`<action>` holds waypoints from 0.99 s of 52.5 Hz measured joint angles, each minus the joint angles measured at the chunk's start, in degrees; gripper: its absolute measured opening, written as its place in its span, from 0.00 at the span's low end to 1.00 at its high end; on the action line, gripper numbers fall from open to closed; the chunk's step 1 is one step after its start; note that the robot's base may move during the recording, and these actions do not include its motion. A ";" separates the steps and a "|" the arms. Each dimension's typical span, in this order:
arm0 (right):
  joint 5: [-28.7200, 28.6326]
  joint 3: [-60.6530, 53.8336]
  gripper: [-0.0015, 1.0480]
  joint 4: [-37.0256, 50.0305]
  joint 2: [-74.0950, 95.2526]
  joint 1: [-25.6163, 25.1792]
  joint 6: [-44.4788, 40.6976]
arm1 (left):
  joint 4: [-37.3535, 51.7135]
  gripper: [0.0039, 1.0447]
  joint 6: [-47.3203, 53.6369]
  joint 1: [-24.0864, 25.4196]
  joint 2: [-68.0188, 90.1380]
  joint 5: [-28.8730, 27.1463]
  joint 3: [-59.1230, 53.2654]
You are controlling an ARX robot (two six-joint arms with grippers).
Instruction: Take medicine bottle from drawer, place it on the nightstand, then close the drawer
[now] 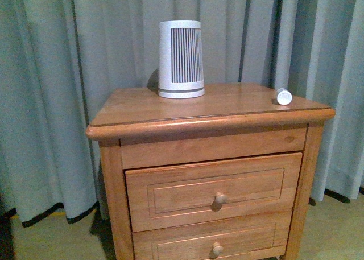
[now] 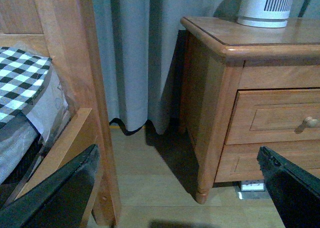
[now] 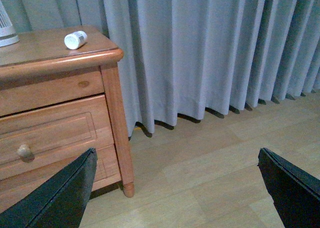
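The medicine bottle lies on its side on the nightstand top, near its right front corner; the right wrist view also shows the bottle there. The drawer, the upper one with a round knob, sits shut flush with the cabinet front. Neither arm shows in the front view. My left gripper is open over bare floor to the left of the nightstand. My right gripper is open above the floor to the right of the nightstand, holding nothing.
A large white tapered device with grey slats stands at the back of the top. The lower drawer is shut. A wooden bed frame with checked bedding stands left of the cabinet. Grey curtains hang behind.
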 joint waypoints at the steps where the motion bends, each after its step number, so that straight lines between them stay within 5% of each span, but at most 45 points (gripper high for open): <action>1: 0.02 0.00 0.93 0.00 -0.02 0.00 0.00 | 0.02 0.94 0.00 0.00 0.00 0.00 0.00; 5: -1.88 0.00 0.92 -0.28 -0.31 -0.28 -0.22 | 0.02 0.94 0.00 0.00 0.00 0.00 0.00; 11: -21.09 -0.48 0.68 -7.08 -6.58 -1.62 -2.36 | 0.02 0.94 0.00 0.00 0.00 -0.02 0.00; 29: -21.33 -3.32 0.03 -8.85 -12.81 -1.84 -3.17 | 0.00 0.94 0.00 0.00 0.00 0.04 0.00; 41: -21.42 -3.32 0.05 -8.83 -12.98 -1.84 -3.37 | 0.00 0.94 0.00 0.00 0.00 0.02 0.00; 52: -21.42 -3.32 0.39 -8.83 -12.98 -1.84 -3.37 | 0.00 0.94 0.00 0.00 0.00 0.02 0.00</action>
